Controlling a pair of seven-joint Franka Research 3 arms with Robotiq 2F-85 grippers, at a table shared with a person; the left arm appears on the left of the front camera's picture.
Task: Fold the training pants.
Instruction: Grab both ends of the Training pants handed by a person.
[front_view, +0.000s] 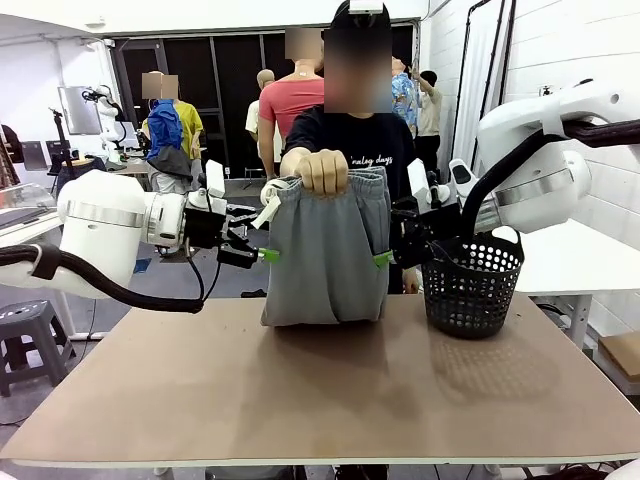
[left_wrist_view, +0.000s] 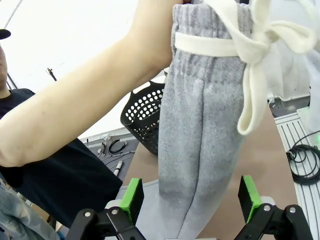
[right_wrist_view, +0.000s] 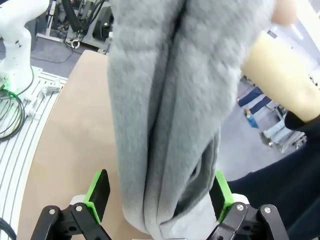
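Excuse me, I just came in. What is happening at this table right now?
A person's hand holds the grey training pants up by the waistband over the far side of the table; their lower end reaches down to the tabletop. The left gripper and the right gripper stand at the two side edges of the pants, each with open jaws around the fabric, not closed on it. A black basket stands beside the right gripper.

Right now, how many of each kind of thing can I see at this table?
Grey training pants: 1
Black mesh basket: 1
Robot pincers: 2, the left pincer and the right pincer, both open
Person's hand holding the waistband: 1
Total: 5
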